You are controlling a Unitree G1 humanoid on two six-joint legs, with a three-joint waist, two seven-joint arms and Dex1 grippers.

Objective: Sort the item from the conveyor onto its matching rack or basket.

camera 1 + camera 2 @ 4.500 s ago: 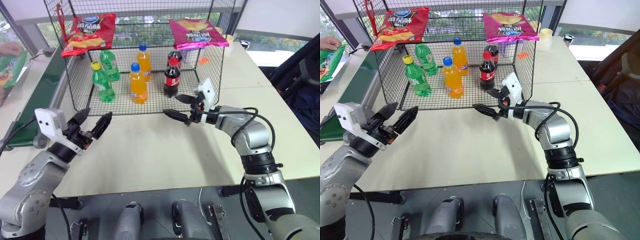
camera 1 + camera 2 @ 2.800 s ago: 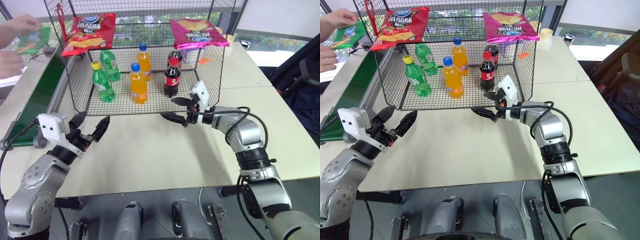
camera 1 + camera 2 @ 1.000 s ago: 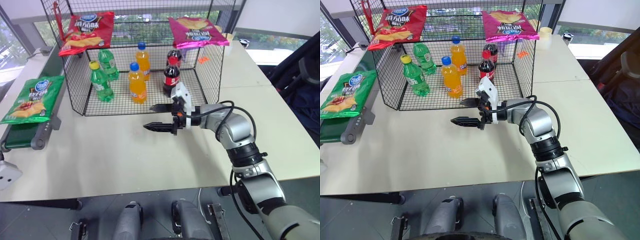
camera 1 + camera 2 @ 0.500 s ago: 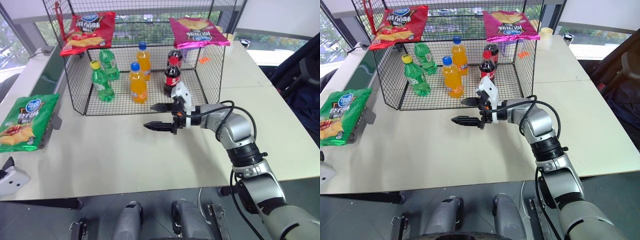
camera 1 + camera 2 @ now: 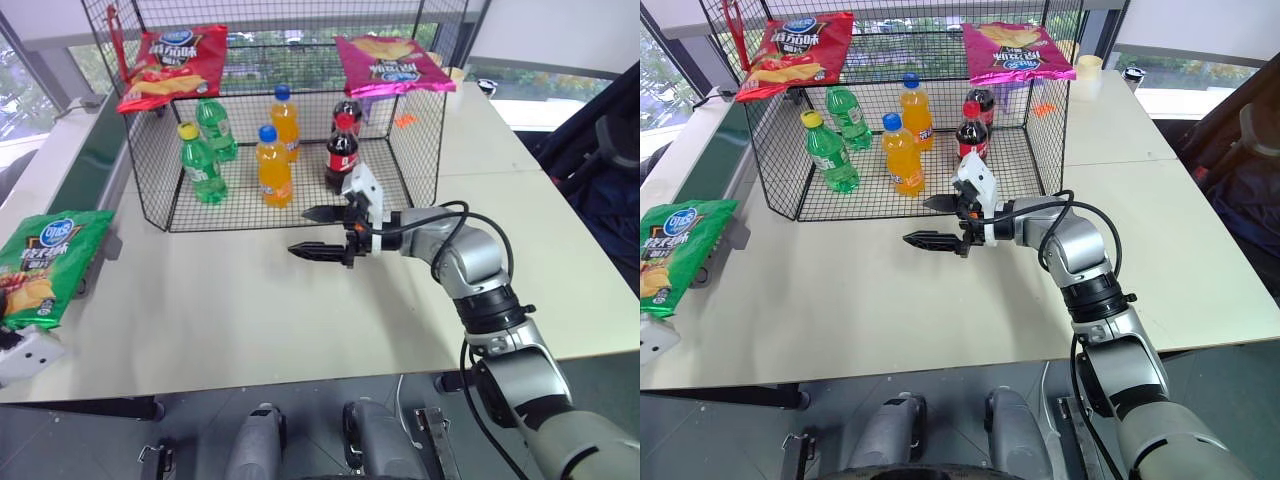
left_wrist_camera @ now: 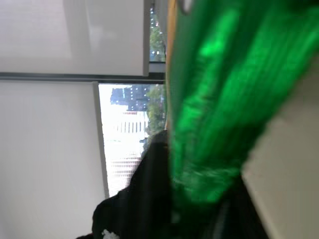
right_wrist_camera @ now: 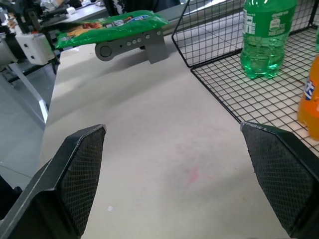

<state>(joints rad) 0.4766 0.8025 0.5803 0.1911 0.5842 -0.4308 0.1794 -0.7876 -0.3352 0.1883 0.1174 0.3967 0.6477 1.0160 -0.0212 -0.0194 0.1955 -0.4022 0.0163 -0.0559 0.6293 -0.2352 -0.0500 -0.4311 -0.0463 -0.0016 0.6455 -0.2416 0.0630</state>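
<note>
The green crisp bag (image 5: 45, 265) overhangs the near end of the dark green conveyor (image 5: 102, 145), at the table's left edge. My left gripper (image 5: 22, 325) sits at the bag's near edge, its white housing just below; in the left wrist view the green bag (image 6: 219, 99) lies between its dark fingers, and it is shut on it. My right gripper (image 5: 320, 232) hovers open over the table in front of the black wire rack (image 5: 420, 130), holding nothing. The right wrist view shows the bag (image 7: 109, 24) lying flat on the conveyor's end roller (image 7: 129, 46).
A red bag (image 5: 172, 62) and a pink bag (image 5: 392, 62) lie on the rack's top. Green, orange and cola bottles (image 5: 270, 165) stand inside it. Bare beige table (image 5: 230, 300) stretches between the two grippers. A dark chair (image 5: 600, 150) stands at the right.
The green bag has ridden down the belt to its near end and now hangs over it. My left gripper has come up under its edge and shut. The right arm has shifted a little to the left.
</note>
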